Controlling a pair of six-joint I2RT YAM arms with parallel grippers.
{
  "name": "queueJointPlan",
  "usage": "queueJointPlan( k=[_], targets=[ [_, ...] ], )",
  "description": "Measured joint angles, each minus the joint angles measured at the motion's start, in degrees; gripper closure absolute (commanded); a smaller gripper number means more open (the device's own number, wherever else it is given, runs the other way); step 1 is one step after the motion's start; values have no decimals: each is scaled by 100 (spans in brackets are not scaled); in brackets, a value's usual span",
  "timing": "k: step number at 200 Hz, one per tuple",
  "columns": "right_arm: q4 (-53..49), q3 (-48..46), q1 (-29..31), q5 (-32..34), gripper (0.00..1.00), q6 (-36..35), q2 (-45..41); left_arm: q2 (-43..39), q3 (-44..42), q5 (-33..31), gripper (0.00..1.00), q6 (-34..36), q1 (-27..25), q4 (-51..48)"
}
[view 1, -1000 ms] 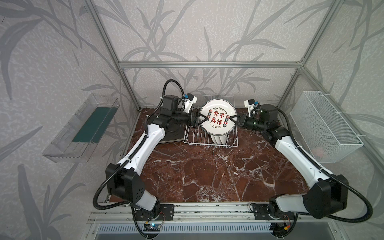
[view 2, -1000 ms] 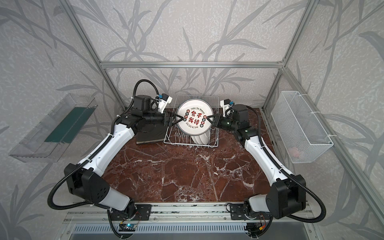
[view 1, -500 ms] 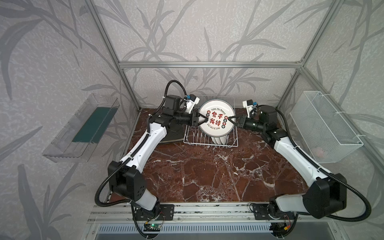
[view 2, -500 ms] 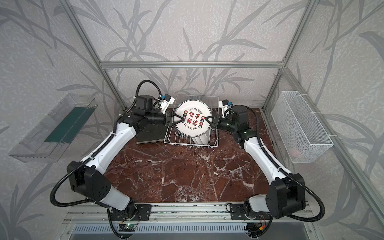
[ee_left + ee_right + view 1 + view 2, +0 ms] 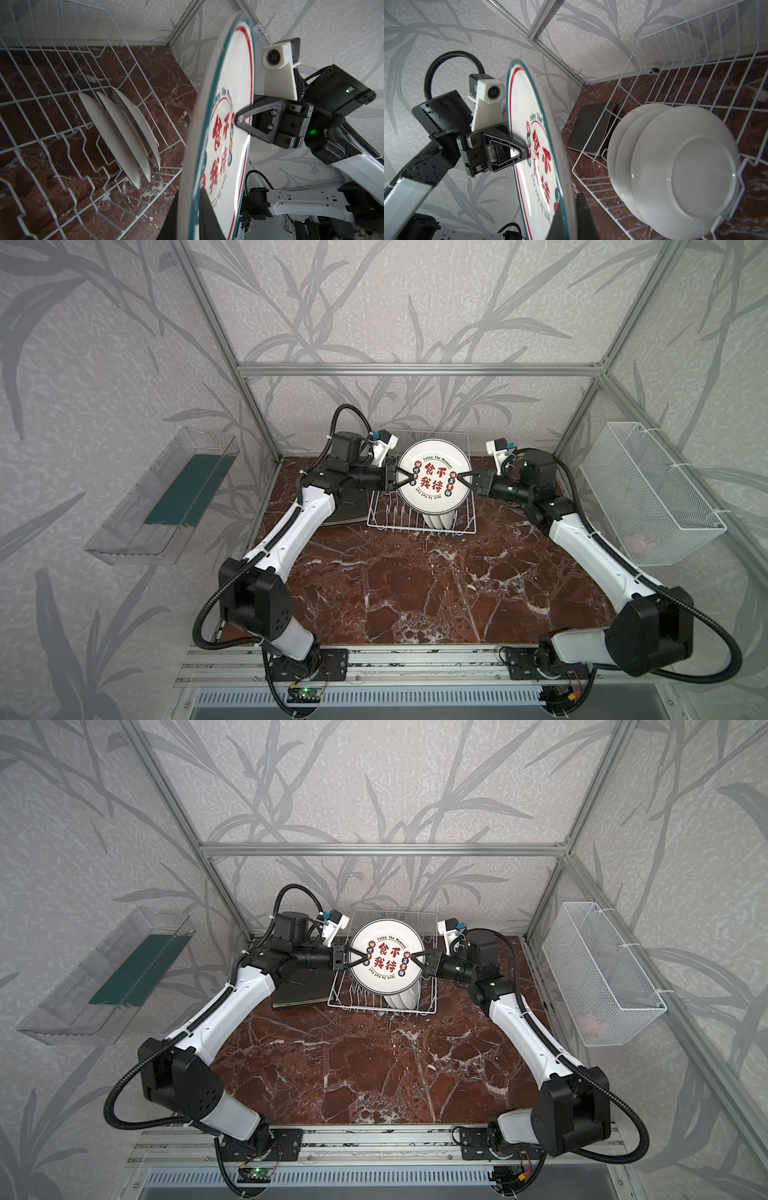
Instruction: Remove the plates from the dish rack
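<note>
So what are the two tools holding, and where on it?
The round plate with red writing: the left tool pinches one side of its rim, the right tool the opposite side.

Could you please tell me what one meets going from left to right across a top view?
Clear tray → left gripper → printed round plate → right gripper → white mesh basket.

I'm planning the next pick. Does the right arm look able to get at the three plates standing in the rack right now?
Probably not: the right end effector is shut on the lifted plate, which hangs over those three plates in the dish rack.
</note>
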Motion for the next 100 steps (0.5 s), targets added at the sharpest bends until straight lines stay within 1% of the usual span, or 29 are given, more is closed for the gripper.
queueJointPlan(
  k=[23, 37, 60, 78, 88, 100],
  targets=[
    [-7, 0, -15, -26, 100, -122, 0, -2, -57, 37, 100, -92, 7, 76],
    [-17, -2, -24, -31, 97, -160, 0, -2, -85, 35, 100, -151, 4, 120],
    [-33, -2, -28, -22, 86, -175, 0, -2, -87, 31, 100, -236, 4, 146],
    [-155, -2, -20, 59, 74, -203, 2, -4, -87, -90, 100, -249, -24, 170],
    [-219, -2, -15, 92, 66, -221, 2, -4, -87, -175, 100, -249, -42, 151],
    [-286, 4, -9, 107, 59, -249, 2, -7, -85, -269, 100, -249, -59, 96]
  ],
)
